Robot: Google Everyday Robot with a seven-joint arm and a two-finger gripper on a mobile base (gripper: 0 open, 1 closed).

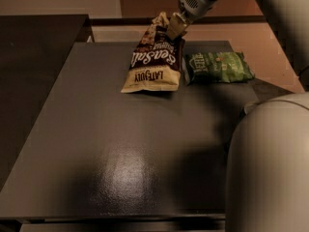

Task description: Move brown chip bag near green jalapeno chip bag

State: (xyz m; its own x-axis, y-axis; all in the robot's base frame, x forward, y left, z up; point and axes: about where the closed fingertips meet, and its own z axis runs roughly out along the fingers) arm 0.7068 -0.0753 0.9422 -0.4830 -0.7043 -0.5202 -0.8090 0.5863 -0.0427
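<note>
The brown chip bag [153, 62], dark brown and cream with "Sea Salt" and "LATE JULY" lettering, is at the far middle of the dark table [120, 144]. Its top end is raised and its lower edge rests on the table. My gripper [175, 27] is opening at the bag's top corner. The green jalapeno chip bag [218, 66] lies flat just to the right, its left edge almost touching the brown bag.
My arm reaches in from the upper right, and my pale body [270, 168] fills the lower right. A second dark surface [34, 57] stands to the left, beyond the table's left edge. Tan floor lies behind the table.
</note>
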